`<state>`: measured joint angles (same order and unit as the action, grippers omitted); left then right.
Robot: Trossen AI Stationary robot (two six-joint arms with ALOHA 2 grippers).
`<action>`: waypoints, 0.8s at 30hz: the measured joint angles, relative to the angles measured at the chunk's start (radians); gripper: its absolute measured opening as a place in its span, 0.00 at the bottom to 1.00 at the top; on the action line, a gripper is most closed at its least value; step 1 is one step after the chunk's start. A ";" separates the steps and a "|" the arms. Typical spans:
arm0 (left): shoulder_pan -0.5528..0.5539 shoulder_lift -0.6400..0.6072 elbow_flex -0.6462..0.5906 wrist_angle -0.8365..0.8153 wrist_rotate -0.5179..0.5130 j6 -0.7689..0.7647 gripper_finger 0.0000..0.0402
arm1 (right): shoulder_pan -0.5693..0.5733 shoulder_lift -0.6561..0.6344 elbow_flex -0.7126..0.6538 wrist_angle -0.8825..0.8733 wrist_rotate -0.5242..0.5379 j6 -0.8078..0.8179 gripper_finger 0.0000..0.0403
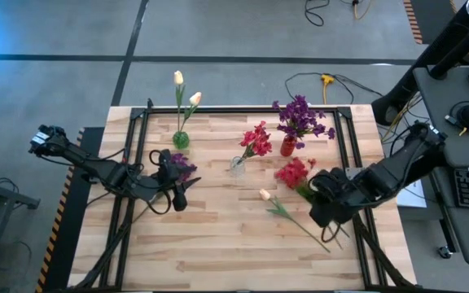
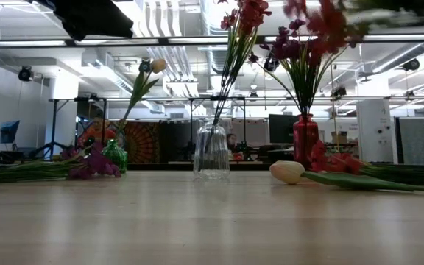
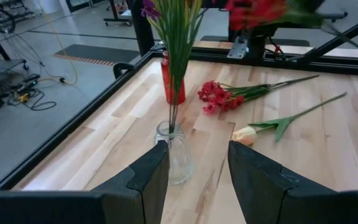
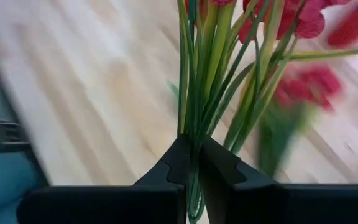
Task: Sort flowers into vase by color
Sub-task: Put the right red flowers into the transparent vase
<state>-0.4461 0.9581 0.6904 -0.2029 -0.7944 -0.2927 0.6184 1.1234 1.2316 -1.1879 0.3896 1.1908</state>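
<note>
Right wrist view: red flowers (image 4: pixel 303 25) motion-blurred, blossoms cut by the top edge; stems visible below between the right gripper (image 4: pixel 194 163) fingers. Left wrist view: clear vase (image 3: pixel 174 152) partly hidden behind a finger; its blossoms cut off. Low view: red blossoms in right gripper (image 2: pixel 305 140) blurred near top edge.

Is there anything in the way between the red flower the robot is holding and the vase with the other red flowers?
Nothing visible blocks it. The right gripper is shut on the red flower, and the clear vase holding red blossoms stands across bare wood from it. The cream tulip lies nearer the table's front, off that path.
</note>
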 joint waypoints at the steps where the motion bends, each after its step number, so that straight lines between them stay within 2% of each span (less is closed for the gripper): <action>1: 0.000 0.000 0.001 0.000 -0.005 0.000 0.37 | 0.009 -0.001 0.000 0.047 0.023 -0.041 0.04; 6: 0.000 -0.001 0.001 0.000 -0.009 0.017 0.37 | 0.034 0.000 -0.025 0.314 0.127 -0.298 0.04; 11: 0.000 -0.001 0.002 0.000 -0.008 0.022 0.37 | 0.029 0.003 -0.091 0.598 0.181 -0.588 0.04; 18: 0.000 -0.001 0.003 0.012 0.016 0.071 0.37 | -0.017 0.001 -0.237 1.048 0.185 -0.932 0.04; 24: 0.000 0.001 0.003 0.109 0.019 0.247 0.37 | -0.076 0.001 -0.370 1.451 0.149 -1.165 0.04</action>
<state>-0.4461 0.9588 0.6933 -0.0938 -0.7753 -0.0453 0.5428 1.1240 0.8620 0.2635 0.5383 0.0259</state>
